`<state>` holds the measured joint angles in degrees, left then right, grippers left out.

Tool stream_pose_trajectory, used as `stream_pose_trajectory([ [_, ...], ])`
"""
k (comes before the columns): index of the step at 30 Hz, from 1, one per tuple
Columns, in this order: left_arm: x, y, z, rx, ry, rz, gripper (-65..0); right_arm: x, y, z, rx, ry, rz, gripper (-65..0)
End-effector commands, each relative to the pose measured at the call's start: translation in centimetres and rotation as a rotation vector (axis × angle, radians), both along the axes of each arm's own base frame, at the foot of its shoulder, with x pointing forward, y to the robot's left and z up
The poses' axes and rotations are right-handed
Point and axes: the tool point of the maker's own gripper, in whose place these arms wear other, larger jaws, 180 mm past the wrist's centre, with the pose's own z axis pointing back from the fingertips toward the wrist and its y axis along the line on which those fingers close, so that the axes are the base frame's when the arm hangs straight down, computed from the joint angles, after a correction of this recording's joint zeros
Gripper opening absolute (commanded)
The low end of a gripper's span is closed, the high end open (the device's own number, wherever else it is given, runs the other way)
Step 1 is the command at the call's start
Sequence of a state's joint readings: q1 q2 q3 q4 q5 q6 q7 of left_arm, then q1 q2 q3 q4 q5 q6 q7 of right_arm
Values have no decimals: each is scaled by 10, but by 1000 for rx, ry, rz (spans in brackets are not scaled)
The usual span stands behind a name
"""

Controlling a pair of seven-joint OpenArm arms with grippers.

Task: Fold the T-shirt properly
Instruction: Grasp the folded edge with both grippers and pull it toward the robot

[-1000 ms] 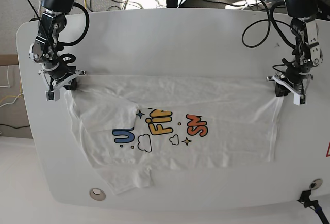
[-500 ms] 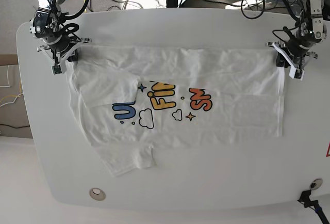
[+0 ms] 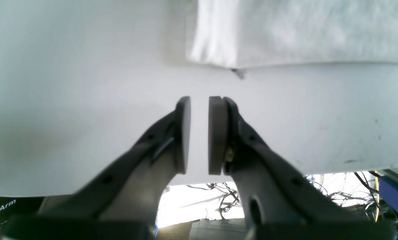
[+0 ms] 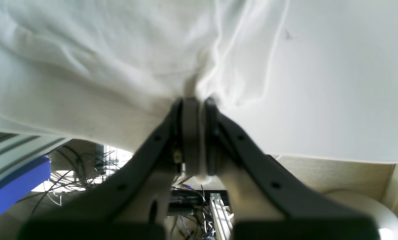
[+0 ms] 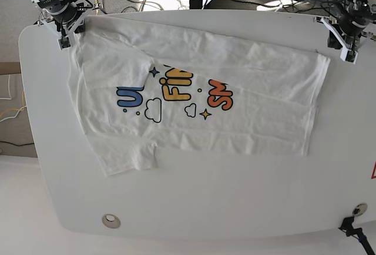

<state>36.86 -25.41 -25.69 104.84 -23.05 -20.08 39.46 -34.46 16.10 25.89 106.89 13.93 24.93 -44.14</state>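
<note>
The T-shirt (image 5: 194, 108) is limp, light cotton — right end effector (image 4: 199, 110) pinches its corner, left end effector (image 3: 199, 133) narrowly parted, empty — regrip that hem corner.

White table (image 5: 194, 208), perhaps sunlit floor.

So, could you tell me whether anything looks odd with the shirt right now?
Yes. The left gripper has nothing between its pads; the T-shirt corner lies on the table just beyond it. The right gripper is pinching fabric, so only one side is held. One sleeve is folded over the print.
</note>
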Motion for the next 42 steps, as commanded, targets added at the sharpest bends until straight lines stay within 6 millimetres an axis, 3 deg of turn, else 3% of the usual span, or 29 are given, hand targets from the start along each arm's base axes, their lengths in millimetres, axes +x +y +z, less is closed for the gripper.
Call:
stream_pose_trajectory([
  [1,11,10,16,30,-54,2,-574,7,-4,8,-11,-31,7,-650],
  [3,16,14,21,36,-71,12,-572,8,-3,8,-10,-33,8,-650],
  [5,34,14,30,34,-124,11,-538,15,-3,10,-9,-49,9,-650],
  [10,66,15,49,34,-215,17,-190,19,0,10,1,-59,5,-650],
  [12,74,12,50,20,-230,16,-114,23,3,10,9,-73,-10,-650],
  [21,84,8,-8,-82,-107,14,-112,28,8,11,25,-88,-12,-650],
  [24,79,2,-24,-120,-78,33,-167,29,6,8,28,-85,-22,-650],
  [28,74,-9,-34,-132,-44,2,-321,27,5,5,30,-76,-27,-650],
  [34,63,-5,-45,-138,-7,21,-639,28,5,5,31,-78,-27,-650],
  [37,60,-4,-45,-134,-3,23,-650,28,5,5,31,-79,-27,-650],
  [42,29,-7,-51,-122,49,7,-650,26,3,5,21,-71,-25,-650],
])
